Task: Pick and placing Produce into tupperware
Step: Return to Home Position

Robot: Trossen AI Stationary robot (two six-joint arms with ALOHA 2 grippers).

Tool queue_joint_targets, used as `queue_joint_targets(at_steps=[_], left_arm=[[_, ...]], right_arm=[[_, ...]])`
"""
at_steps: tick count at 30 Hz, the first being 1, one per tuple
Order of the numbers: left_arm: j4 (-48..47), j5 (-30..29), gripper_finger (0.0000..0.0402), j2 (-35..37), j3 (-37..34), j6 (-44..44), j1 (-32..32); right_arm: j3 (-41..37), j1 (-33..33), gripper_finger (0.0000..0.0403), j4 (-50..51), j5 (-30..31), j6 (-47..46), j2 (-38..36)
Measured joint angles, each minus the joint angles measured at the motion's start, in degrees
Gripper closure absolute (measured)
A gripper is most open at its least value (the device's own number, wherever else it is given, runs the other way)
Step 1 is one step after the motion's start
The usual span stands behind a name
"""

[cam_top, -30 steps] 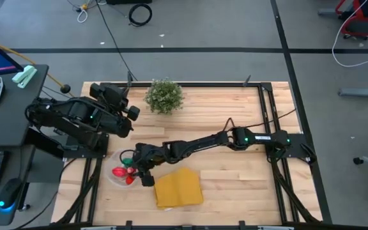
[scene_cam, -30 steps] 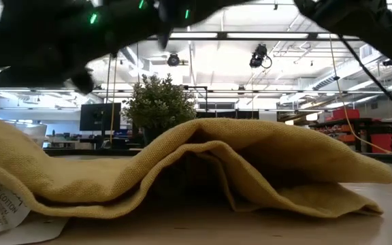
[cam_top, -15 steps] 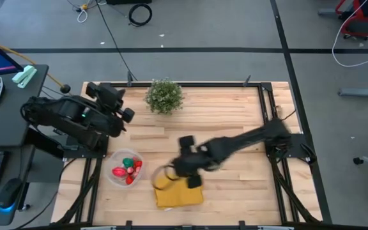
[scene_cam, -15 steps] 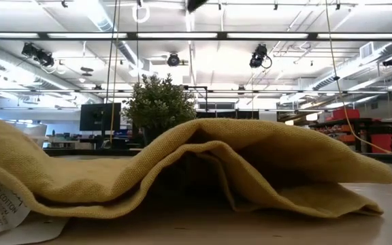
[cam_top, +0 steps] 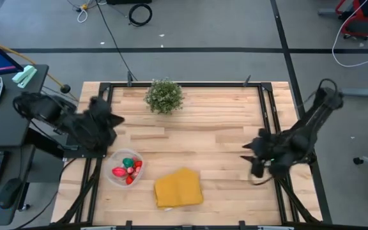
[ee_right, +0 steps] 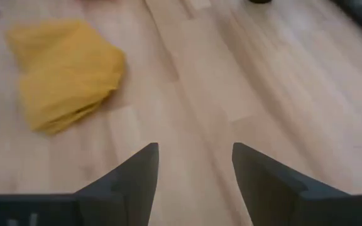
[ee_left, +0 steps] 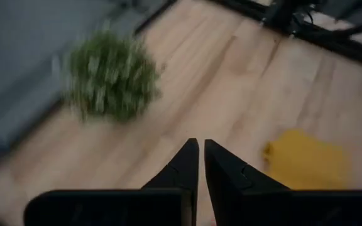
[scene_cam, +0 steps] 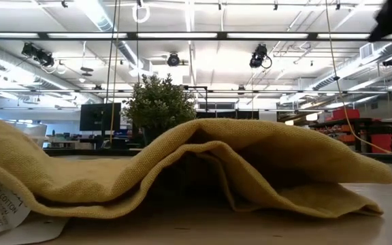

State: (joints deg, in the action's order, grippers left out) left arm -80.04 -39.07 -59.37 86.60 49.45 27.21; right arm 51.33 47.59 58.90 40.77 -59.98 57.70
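The round clear tupperware (cam_top: pixel 110 162) stands near the table's left edge. The produce lies inside it: a red piece (cam_top: pixel 118 171), a green one (cam_top: pixel 128 162) and a pink one (cam_top: pixel 137 166). My left gripper (cam_top: pixel 110 119) hovers above the table's left edge, beyond the tupperware; in its wrist view its fingers (ee_left: pixel 201 160) are shut on nothing. Over the right edge, far from the tupperware, my right gripper (cam_top: pixel 253 160) is open, with bare wood between its fingers (ee_right: pixel 197 163).
A folded yellow cloth (cam_top: pixel 178 188) lies near the front edge, right of the tupperware; it fills the low view (scene_cam: pixel 182 170). A bushy potted plant (cam_top: pixel 165 96) stands at the far edge. Bare wood stretches between the cloth and my right arm.
My right gripper has left the tupperware, swept over the yellow cloth toward the table's right edge, and risen and turned on the way. My left gripper has moved toward the front edge and turned. The produce stays in the tupperware.
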Motion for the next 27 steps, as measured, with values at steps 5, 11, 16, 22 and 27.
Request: queue_joint_targets(at_steps=[5, 11, 16, 22, 27], left_arm=[[12.2, -6.3, 0.0379, 0.4, -10.7, -15.0, 5.6], [17.9, -9.9, 0.0388, 6.8, -19.9, -12.7, 7.6], [37.8, -11.5, 0.0386, 15.6, -32.8, -13.9, 8.8], [84.0, 2.8, 0.0391, 19.5, -54.3, -32.7, 10.0], [116.2, 12.2, 0.0388, 15.5, -66.6, -43.7, 8.7]], right_arm=[[-11.0, 11.4, 0.0189, -5.1, 7.1, -8.7, -12.9], [-10.5, 18.6, 0.0188, -6.0, 17.7, -5.8, -19.1], [-10.4, 20.4, 0.0188, -6.9, 26.1, -0.4, -18.7], [-10.4, 20.4, 0.0187, -16.7, 22.3, 11.8, -14.7], [-10.4, 18.4, 0.0186, -37.6, 10.9, 37.7, -8.7]])
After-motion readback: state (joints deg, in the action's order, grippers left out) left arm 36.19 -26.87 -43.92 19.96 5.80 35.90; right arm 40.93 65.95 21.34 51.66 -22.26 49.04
